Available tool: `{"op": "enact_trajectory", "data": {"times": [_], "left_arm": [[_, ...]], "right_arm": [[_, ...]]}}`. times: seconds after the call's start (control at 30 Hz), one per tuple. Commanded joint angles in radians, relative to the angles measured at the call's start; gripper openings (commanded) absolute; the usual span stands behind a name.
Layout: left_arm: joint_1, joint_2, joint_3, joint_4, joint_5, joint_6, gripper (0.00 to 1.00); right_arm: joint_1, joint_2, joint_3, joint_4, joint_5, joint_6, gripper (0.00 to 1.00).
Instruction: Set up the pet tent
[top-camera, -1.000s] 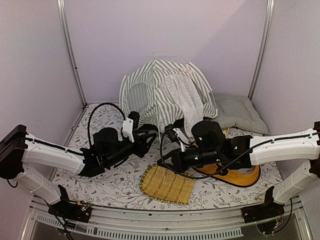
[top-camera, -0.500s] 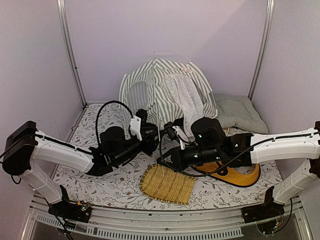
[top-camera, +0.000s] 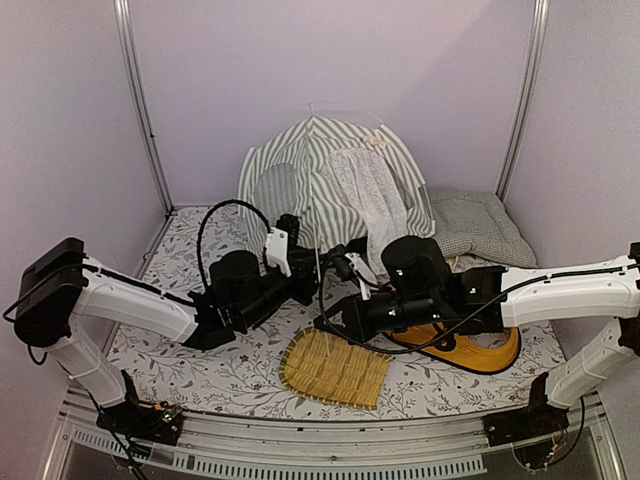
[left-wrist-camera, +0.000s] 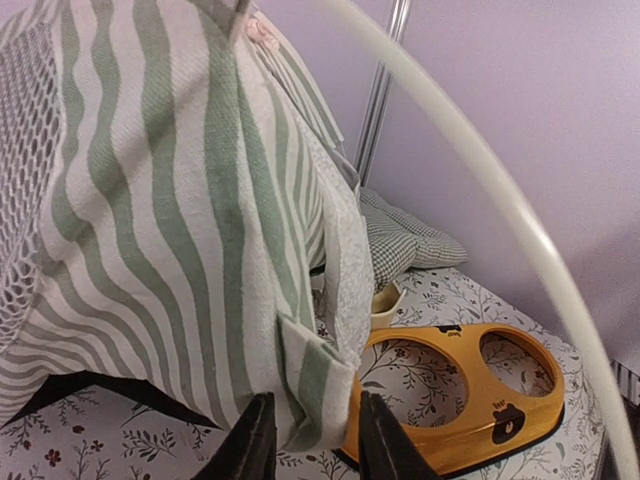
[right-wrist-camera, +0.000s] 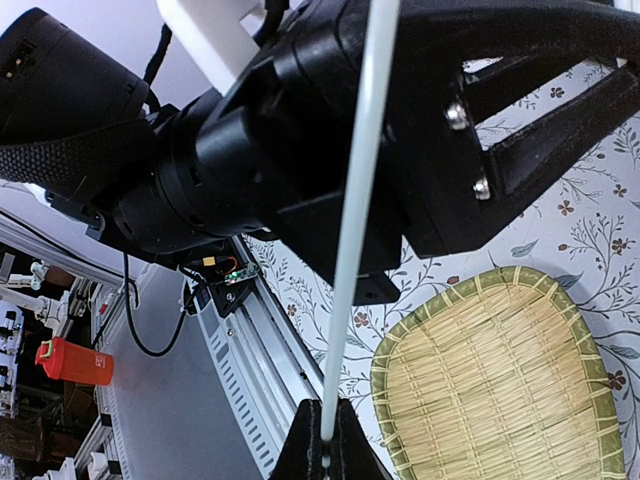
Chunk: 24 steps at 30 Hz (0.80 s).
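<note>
Our left end effector (left-wrist-camera: 308, 448) sits narrow around the hem of the tent (top-camera: 300, 170); we cannot tell if it grips. Our right end effector (right-wrist-camera: 324, 452) pinches 1 pole (right-wrist-camera: 356, 240). The tent stands at the back of the table (top-camera: 225, 375).

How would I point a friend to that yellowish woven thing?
Start at the grey-green and white striped fabric tent at the back of the flower-printed table. Straight toward the near edge lies the flat woven bamboo tray. Unlike the glossy orange two-hole stand beside it, it is straw-coloured and slatted.
</note>
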Motion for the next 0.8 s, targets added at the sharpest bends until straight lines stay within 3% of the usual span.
{"op": "enact_trajectory", "data": {"times": [0.0,0.13,0.23,0.3,0.43,0.77], "left_arm": [[-0.015,0.023,0.027,0.033,-0.014,0.006,0.28],[-0.015,0.037,0.037,0.034,-0.032,0.001,0.32],[-0.015,0.044,0.048,0.035,-0.055,0.004,0.29],[-0.015,0.046,0.053,0.036,-0.065,0.007,0.23],[-0.016,0.048,0.055,0.036,-0.064,0.015,0.0],[-0.058,0.017,-0.043,0.052,-0.051,0.062,0.0]], "right_arm": [[0.002,-0.019,0.037,0.037,0.003,-0.026,0.0],[0.001,-0.019,0.04,0.038,-0.001,-0.026,0.0],[0.002,-0.019,0.042,0.037,0.0,-0.026,0.0],[0.001,-0.021,0.042,0.037,0.002,-0.026,0.0],[0.0,-0.026,0.041,0.036,0.014,-0.024,0.0],[-0.047,-0.031,0.079,0.039,0.025,-0.029,0.0]]}}
